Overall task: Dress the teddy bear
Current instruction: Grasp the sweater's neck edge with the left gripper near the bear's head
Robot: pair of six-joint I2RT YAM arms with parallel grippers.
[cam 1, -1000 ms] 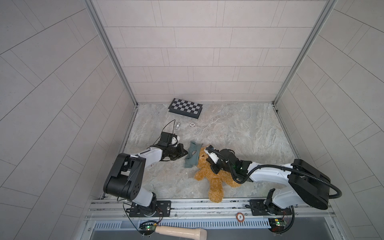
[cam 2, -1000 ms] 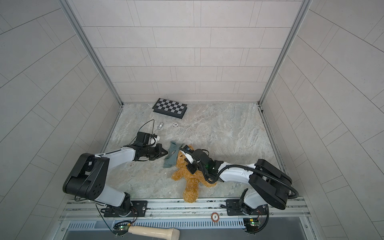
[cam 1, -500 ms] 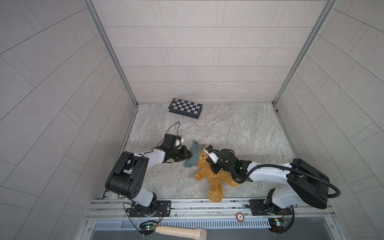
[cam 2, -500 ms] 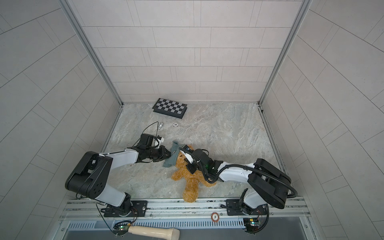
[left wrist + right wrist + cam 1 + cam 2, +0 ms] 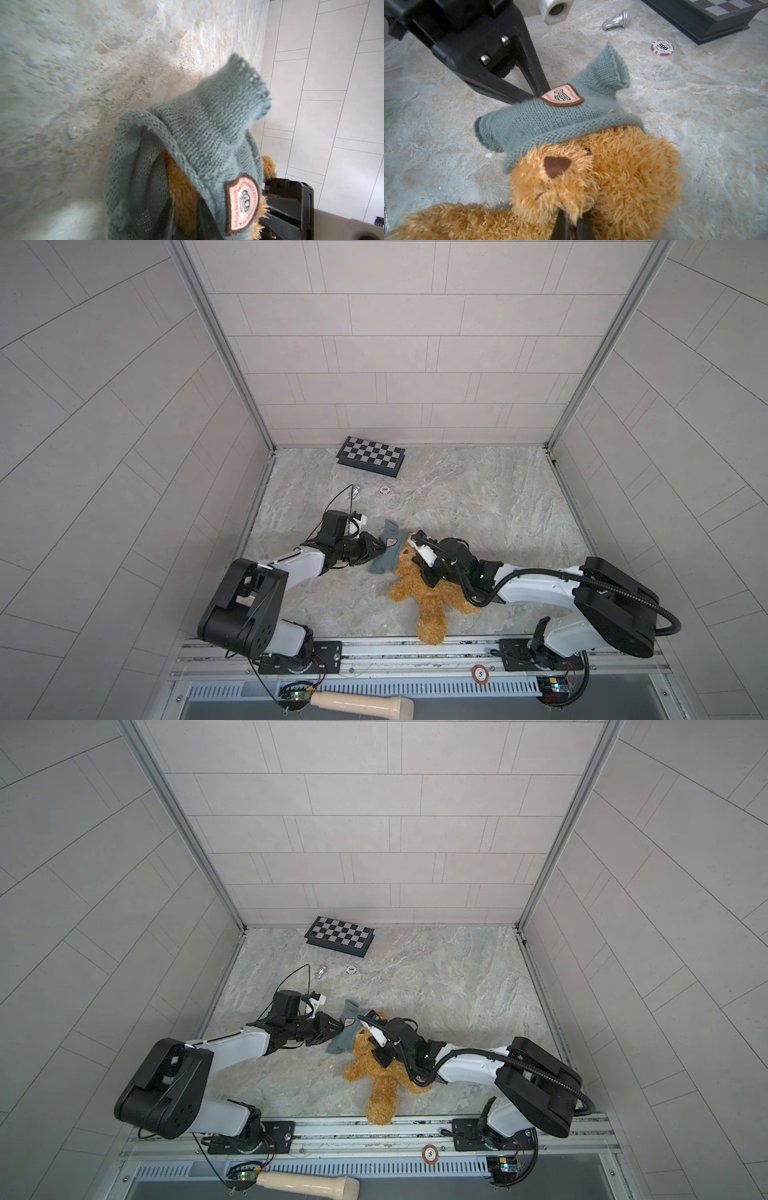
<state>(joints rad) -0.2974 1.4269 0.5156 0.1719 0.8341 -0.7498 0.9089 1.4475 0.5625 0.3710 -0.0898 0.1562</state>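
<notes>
The golden-brown teddy bear [image 5: 432, 597] [image 5: 382, 1085] lies on its back near the table's front edge. A grey-green knitted sweater [image 5: 386, 547] [image 5: 550, 122] with a badge sits over the top of its head, one sleeve sticking up. My left gripper [image 5: 379, 548] [image 5: 538, 94] is open a little. Its fingertips are pushed into the sweater's [image 5: 207, 128] opening, and bear fur [image 5: 180, 187] shows between them. My right gripper [image 5: 416, 561] [image 5: 571, 226] is shut on the fur under the bear's [image 5: 591, 176] chin.
A folded chessboard [image 5: 371, 456] lies at the back of the table. A silver chess piece [image 5: 356, 490] and a poker chip [image 5: 385, 489] lie between it and the arms. Tiled walls close in three sides. A beige handle [image 5: 361, 705] lies below the front rail.
My left gripper has moved right from beside the sweater to its edge, and its fingers have parted. The right gripper and the bear have barely moved.
</notes>
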